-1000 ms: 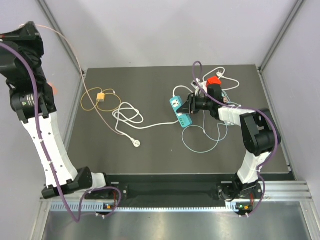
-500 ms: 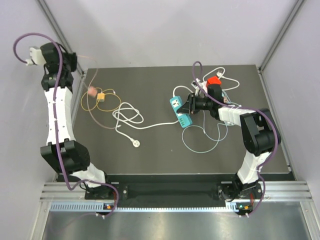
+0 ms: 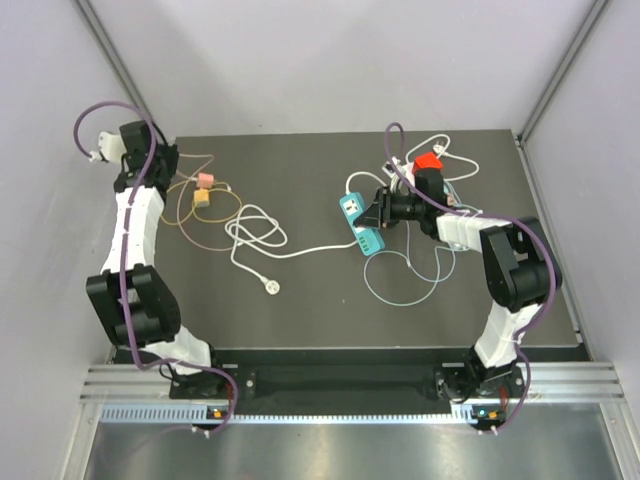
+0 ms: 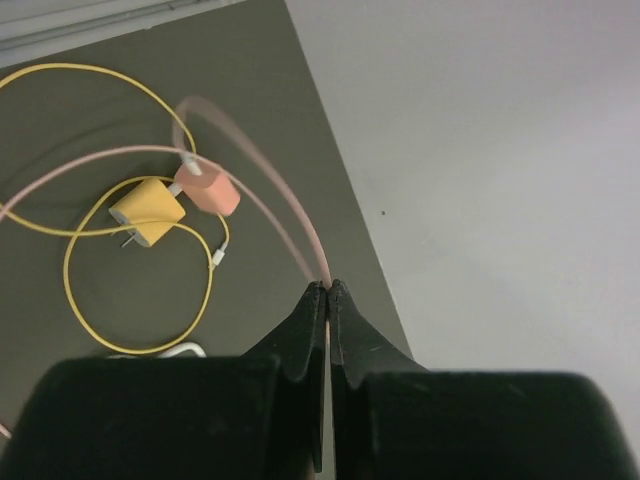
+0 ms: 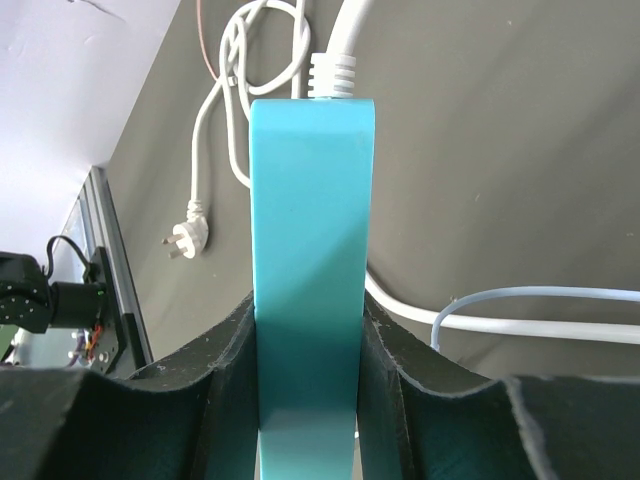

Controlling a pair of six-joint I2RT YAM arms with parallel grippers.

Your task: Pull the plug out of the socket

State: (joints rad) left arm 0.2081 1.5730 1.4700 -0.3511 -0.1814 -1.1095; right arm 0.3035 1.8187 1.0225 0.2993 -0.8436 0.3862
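While the right gripper point(image 5: 307, 305) clamped the teal power strip point(image 5: 310, 200), the left gripper point(image 4: 328, 288) pinched shut on a pink cable point(image 4: 313, 256).

dark table point(image 3: 330, 310) — white cord point(image 3: 255, 235), yellow charger point(image 3: 201, 197)

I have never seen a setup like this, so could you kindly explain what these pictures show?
Two robot arms are bolted at the near edge of a dark table. One picture looks down from above; the other two come from a camera on each wrist. On the table lie a pink charger, a yellow charger and a white plug loose on its cord. The left gripper is pinched shut on a thin pink cable. The right gripper clamps a teal power strip.
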